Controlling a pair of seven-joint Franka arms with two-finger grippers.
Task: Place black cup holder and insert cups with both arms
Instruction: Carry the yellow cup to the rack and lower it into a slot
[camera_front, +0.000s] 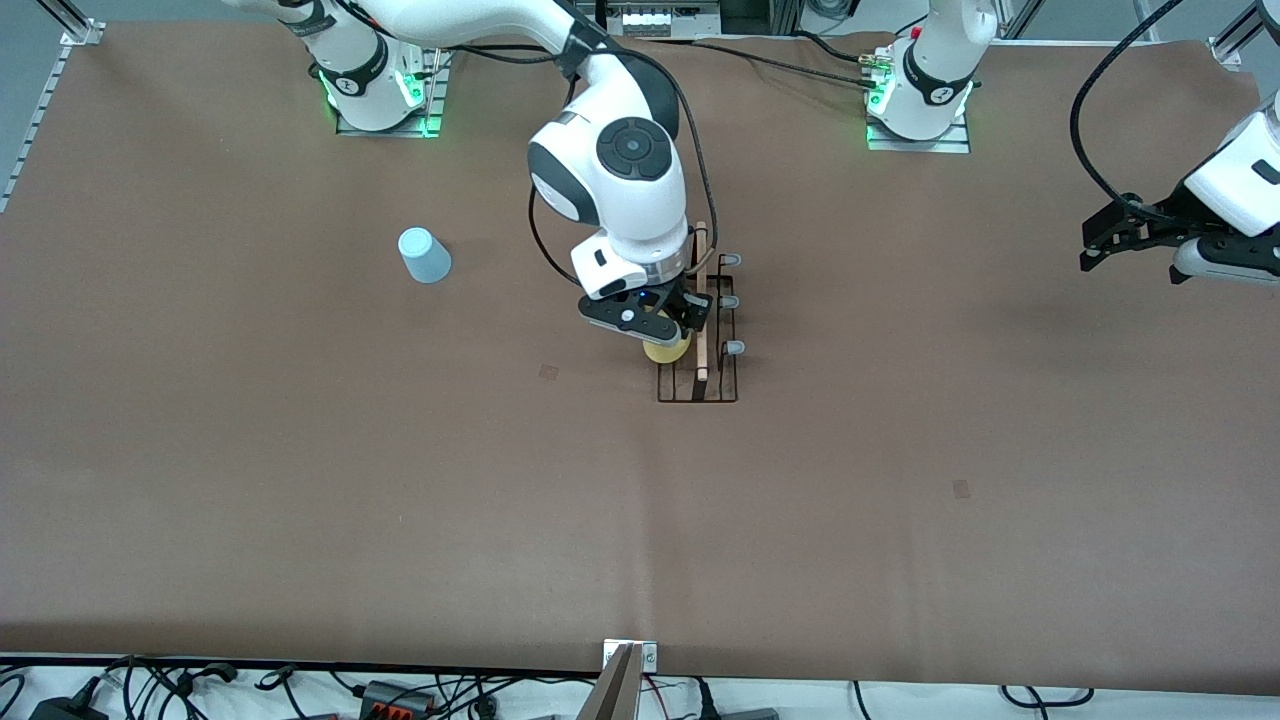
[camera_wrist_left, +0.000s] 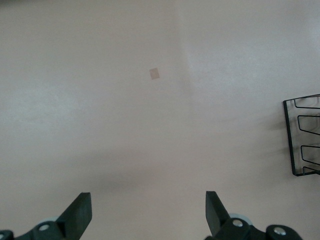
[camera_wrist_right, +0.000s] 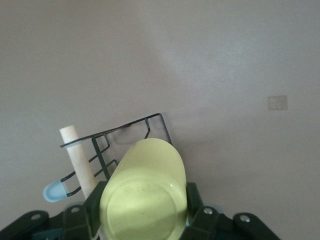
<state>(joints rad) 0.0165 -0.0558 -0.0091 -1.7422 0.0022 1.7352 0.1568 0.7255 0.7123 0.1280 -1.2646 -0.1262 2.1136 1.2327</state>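
At mid-desk, the black cup holder (camera_front: 700, 345) stands on the brown desk (camera_front: 300, 480), its wooden rod handle (camera_front: 702, 300) running along the top and grey-tipped pegs (camera_front: 732, 300) showing on the side toward the left arm's end. The right gripper (camera_front: 668, 335) hangs over the rack's other side, jaws clamped on the yellow cup (camera_front: 666, 349); the right wrist view shows the cup (camera_wrist_right: 145, 195) gripped across its tapered wall, base outward, beside the handle. The light blue cup (camera_front: 425, 255) sits upside down on the desk, well apart toward the right arm's end. The left gripper (camera_front: 1135, 235) waits over its own end of the desk, jaws apart and empty.

Judgement: the cups appear thin, light and smooth, so they may slip or deform; a moderate squeeze across the mid-wall suits them. The wire rack looks light and easily shifted; its handle is the sound hold.
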